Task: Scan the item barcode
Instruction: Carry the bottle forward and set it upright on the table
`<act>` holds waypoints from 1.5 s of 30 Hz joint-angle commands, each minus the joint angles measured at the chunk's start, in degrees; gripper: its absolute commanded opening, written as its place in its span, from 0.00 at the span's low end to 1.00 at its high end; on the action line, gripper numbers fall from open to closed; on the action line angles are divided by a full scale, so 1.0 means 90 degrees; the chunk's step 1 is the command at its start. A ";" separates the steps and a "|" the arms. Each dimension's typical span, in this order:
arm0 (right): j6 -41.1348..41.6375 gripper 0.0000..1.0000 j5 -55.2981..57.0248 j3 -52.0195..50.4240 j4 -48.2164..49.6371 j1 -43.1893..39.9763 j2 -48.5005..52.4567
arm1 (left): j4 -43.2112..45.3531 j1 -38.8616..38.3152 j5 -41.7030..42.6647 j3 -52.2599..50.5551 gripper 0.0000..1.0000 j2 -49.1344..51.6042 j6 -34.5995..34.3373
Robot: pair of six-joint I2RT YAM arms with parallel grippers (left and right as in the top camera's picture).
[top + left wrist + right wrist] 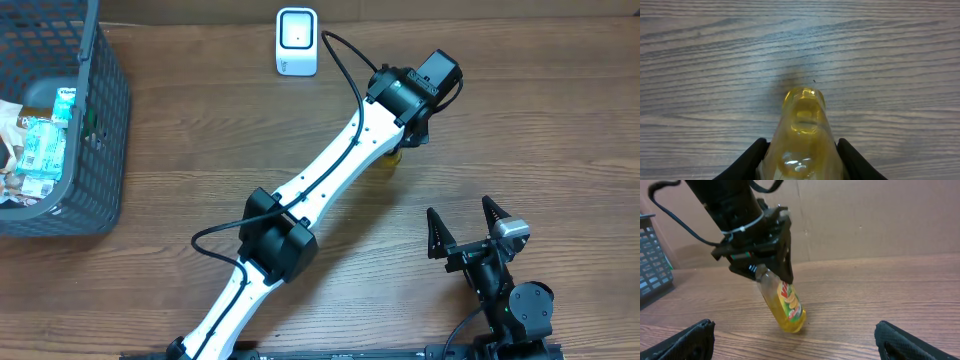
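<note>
1. We judge the bottle [785, 305] to be light and fairly stiff. It looks like thin clear plastic that would give under a hard squeeze, and its smooth round sides could let it slip or turn between the fingers.
2. The best hold, in our view, is high on the body near the neck, which leaves the label free to face the scanner [297, 42].
3. The left hand [770, 270] is clenched on the bottle at that upper end, one finger on each side.
4. The right hand [462, 212] is released, jaws wide, holding nothing, near the front right edge of the bench [560, 120].
5. The bottle hangs tilted, base lowest, over the middle of the bench, toward the back edge and to the right of the scanner. Its base is at the wood or just above it; we cannot tell which.
6. It is small and holds yellow liquid. Its label is printed in red, green and yellow. No barcode shows in any view.
7. The basket [100, 150] sits at the back left corner, well apart.
</note>
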 commanded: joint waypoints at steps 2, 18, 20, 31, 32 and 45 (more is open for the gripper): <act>-0.0022 1.00 0.0058 -0.0066 0.0015 0.0029 -0.0051 | 0.0058 0.0022 -0.0153 0.0053 0.34 0.0073 -0.0138; -0.0022 1.00 0.0058 -0.0066 0.0015 0.0029 -0.0051 | 0.0022 0.0022 0.0017 0.0019 0.70 0.0260 -0.0131; -0.0022 1.00 0.0058 -0.0066 0.0015 0.0029 -0.0051 | 0.0027 0.0022 0.0017 0.0019 0.76 0.0260 -0.0102; -0.0022 1.00 0.0058 -0.0068 0.0015 0.0029 -0.0051 | 0.0056 0.0032 0.0019 0.0027 0.52 0.0250 0.1010; -0.0022 1.00 0.0058 -0.0066 0.0015 0.0029 -0.0051 | 0.0053 0.0032 0.0041 0.0029 0.50 0.0250 0.0998; -0.0019 1.00 0.0058 -0.0066 0.0015 0.0029 -0.0051 | 0.0092 0.0036 0.0381 0.0029 0.56 0.0250 -0.0083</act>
